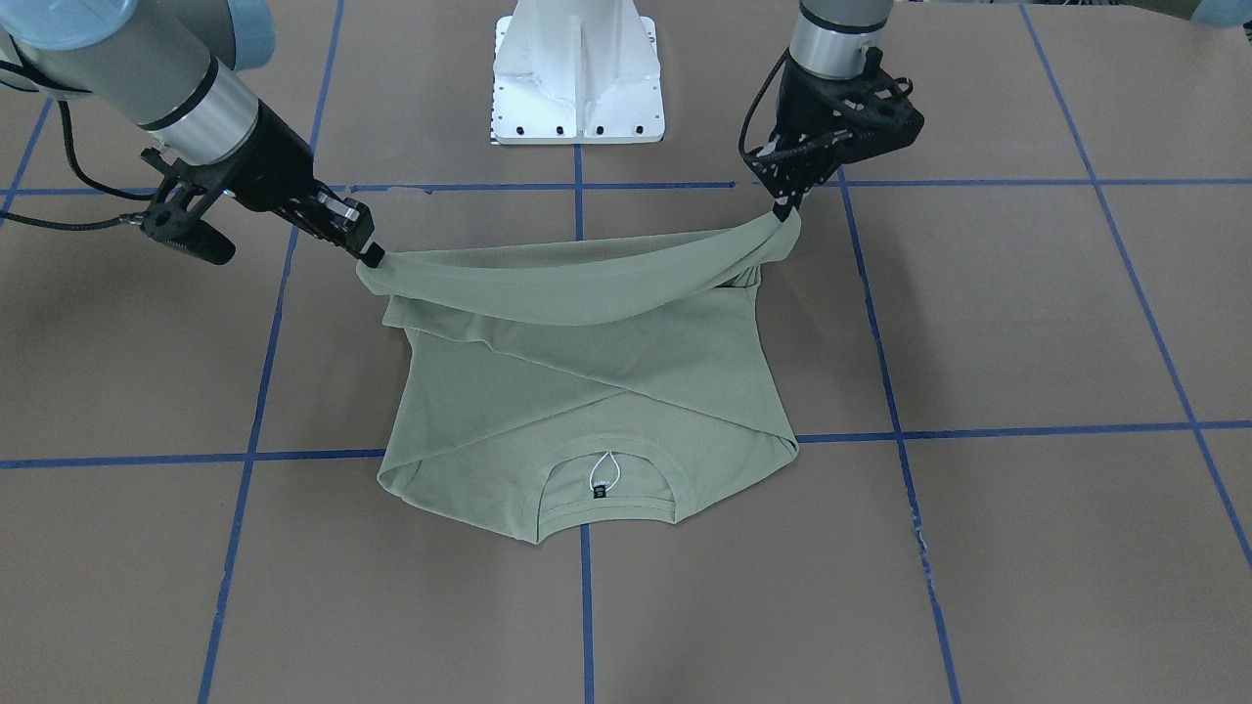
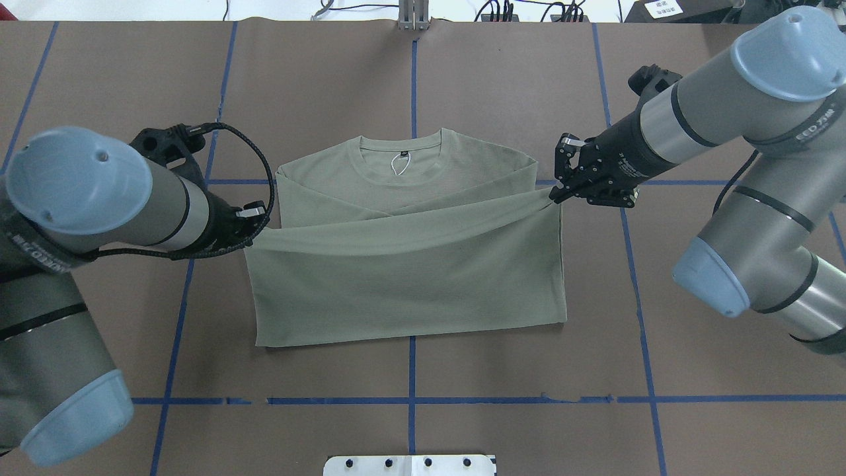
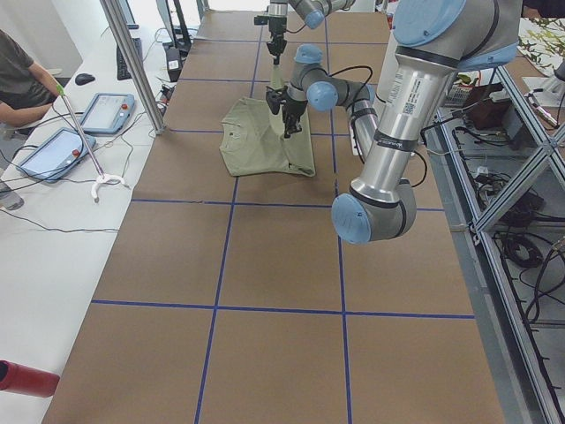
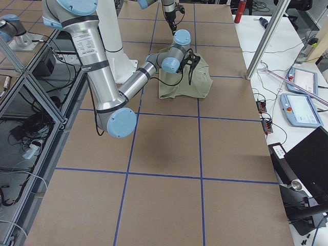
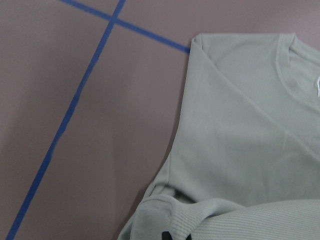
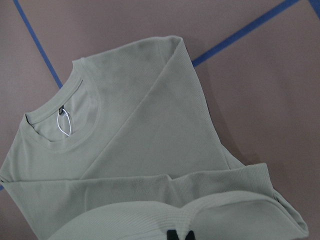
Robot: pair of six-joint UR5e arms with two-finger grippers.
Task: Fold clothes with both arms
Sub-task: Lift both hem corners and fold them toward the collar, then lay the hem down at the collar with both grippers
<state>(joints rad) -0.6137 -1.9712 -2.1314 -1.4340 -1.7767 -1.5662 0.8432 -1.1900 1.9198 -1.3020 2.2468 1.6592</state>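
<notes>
Noted shirt [image 2: 410, 291] central on table [image 2: 132, 99], folded edge flat at 6 o'clock. Found left gripper [image 2: 256, 223] at 9, right gripper [image 2: 554, 193] at 3, each pinched shut on a hem corner. Judged hem-to-collar fold underway, needing level carry to collar [image 2: 400, 173] at 12, then release.

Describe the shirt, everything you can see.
The shirt is pale sage-green knit with a ribbed crew neck, a black neck label and white loop. Sleeves are folded across the body. It lies on the brown table, collar away from the robot. The left hand and right hand each pinch a hem corner; the raised hem sags between them.
</notes>
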